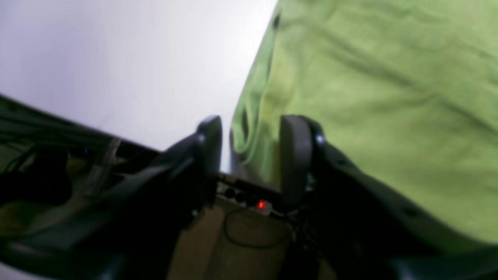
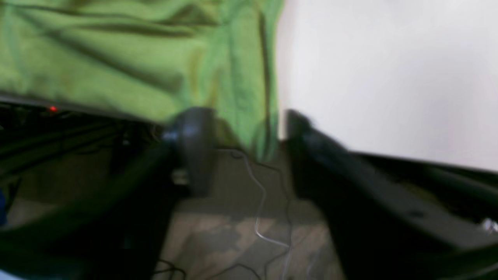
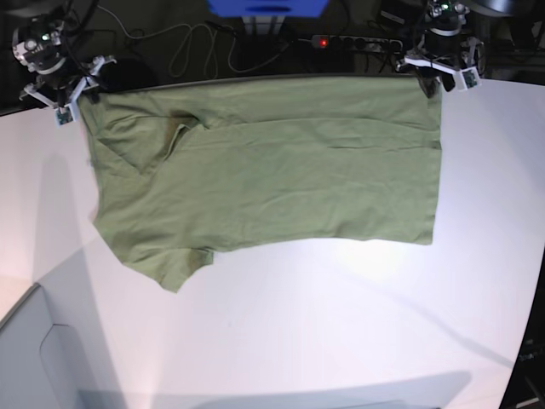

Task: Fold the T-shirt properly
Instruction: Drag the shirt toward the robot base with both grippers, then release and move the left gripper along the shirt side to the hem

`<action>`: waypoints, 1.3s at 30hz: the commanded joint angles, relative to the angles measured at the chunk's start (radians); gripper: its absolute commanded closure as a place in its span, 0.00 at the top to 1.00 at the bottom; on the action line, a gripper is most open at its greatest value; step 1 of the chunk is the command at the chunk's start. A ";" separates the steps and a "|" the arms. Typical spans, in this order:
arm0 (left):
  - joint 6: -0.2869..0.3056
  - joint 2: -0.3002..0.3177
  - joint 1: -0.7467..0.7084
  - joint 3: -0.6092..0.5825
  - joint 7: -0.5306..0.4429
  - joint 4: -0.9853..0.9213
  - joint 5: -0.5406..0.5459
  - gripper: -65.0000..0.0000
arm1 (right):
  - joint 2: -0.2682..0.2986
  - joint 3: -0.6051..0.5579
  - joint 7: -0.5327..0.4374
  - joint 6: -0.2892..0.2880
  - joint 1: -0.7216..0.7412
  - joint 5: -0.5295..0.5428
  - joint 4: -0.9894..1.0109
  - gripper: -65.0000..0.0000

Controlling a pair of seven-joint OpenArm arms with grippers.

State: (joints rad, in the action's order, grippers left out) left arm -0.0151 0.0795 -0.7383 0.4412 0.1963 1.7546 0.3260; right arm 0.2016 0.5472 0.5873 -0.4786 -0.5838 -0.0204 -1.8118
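Where the white table meets its far edge: T-shirt, olive green, plain, lightly wrinkled, spread flat and folded over once across the far half of the top. Long upper edge along the table's far rim; one short sleeve pointing toward the near left in the base view; straight hem side at the right.

Left gripper, at the far right corner of the cloth in the base view: jaws parted, not clamped. Seen from the left wrist, cloth edge lying in the gap between the two dark fingers, bulk of the fabric stretching away to the right of the view, bare table to the left. Contact between pad and cloth hard to judge through blur; no pinch visible.

Right gripper, at the far left corner of the cloth in the base view, near the shoulder: jaws about half open. Seen from the right wrist, corner of the cloth hanging over the table rim into the gap, closer to the right finger, apart from the left one; bulk of the fabric to the upper left, bare table to the right.

Beyond the far rim: power strip with a red light, loose cables, blue object.
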 commanded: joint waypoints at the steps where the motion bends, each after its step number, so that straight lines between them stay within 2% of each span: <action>1: 0.002 0.006 -0.019 0.012 -0.025 0.034 0.002 0.42 | 0.002 0.007 -0.020 -0.018 -0.006 0.012 -0.029 0.59; 4: 0.004 -0.008 -0.022 0.052 -0.025 0.089 0.002 0.45 | -0.011 0.035 -0.016 -0.018 -0.012 0.012 -0.082 0.68; 7: 0.007 -0.031 -0.023 0.109 -0.024 0.156 0.002 0.48 | -0.041 0.080 -0.011 -0.018 -0.006 0.012 -0.139 0.68; 10: 0.007 -0.022 -0.014 0.127 -0.024 0.183 0.002 0.52 | -0.049 0.086 -0.011 -0.018 0.003 0.012 -0.173 0.68; 17: 0.007 0.046 0.227 0.132 -0.022 0.132 0.000 0.56 | -0.054 0.069 -0.010 -0.018 0.048 0.010 -0.171 0.68; 19: 0.007 0.061 0.333 0.130 0.021 0.090 0.000 0.56 | -0.054 0.066 -0.010 -0.018 0.048 0.010 -0.171 0.68; 22: 0.008 0.075 0.503 0.138 0.160 0.029 -0.006 0.56 | -0.054 0.072 -0.010 -0.018 0.049 0.009 -0.171 0.68; 25: 0.010 0.084 0.633 0.132 0.243 -0.057 -0.008 0.56 | -0.054 0.075 -0.010 -0.018 0.049 0.009 -0.171 0.68; 28: 0.010 0.101 0.744 0.104 0.259 -0.172 -0.011 0.56 | -0.054 0.075 -0.007 -0.018 0.048 0.009 -0.171 0.68; 30: 0.010 0.133 0.805 0.066 0.257 -0.264 -0.011 0.56 | -0.054 0.075 0.026 -0.018 0.049 0.009 -0.171 0.68; 35: 0.010 0.179 0.909 -0.031 0.253 -0.451 -0.009 0.56 | -0.054 0.075 0.047 -0.018 0.049 0.009 -0.171 0.68; 39: 0.010 0.197 0.974 -0.060 0.253 -0.565 -0.008 0.56 | -0.054 0.069 0.047 -0.018 0.049 0.009 -0.171 0.68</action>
State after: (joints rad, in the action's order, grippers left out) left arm -0.0006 0.2554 0.2169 0.3771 0.4702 1.1740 0.3149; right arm 0.1356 0.6121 0.6521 -0.4793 -0.5327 -0.0193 -1.9682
